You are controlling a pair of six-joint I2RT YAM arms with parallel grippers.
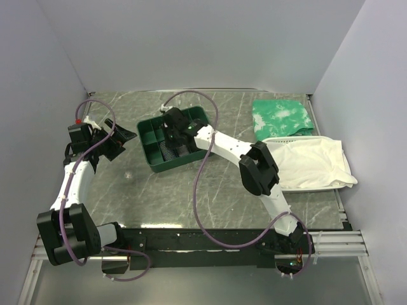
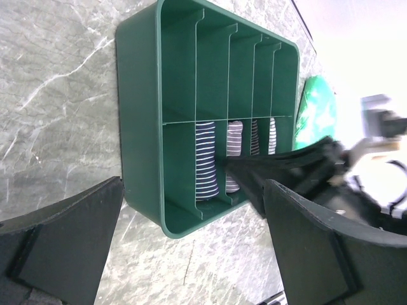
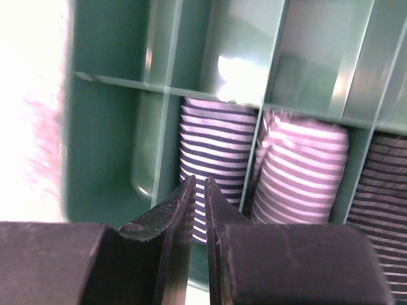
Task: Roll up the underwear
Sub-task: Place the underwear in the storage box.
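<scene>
A green divided tray [image 1: 147,133] sits at the table's middle back. Several rolled striped underwear stand side by side in its near row of compartments; the navy roll [image 3: 216,143] [image 2: 205,159] fills the second slot from the end. My right gripper [image 3: 198,181] [image 1: 173,136] reaches down into the tray just over that navy roll. Its jaws stand a narrow slit apart with nothing between them. Off to the tray's left, my left gripper [image 2: 194,210] [image 1: 117,143] hovers over the table, wide open and empty.
A green-and-white mottled cloth [image 1: 282,117] lies at the back right. A large white cloth [image 1: 311,162] lies in front of it on the right. Grey walls enclose the table on three sides. The tray's far row of compartments [image 2: 241,70] holds nothing.
</scene>
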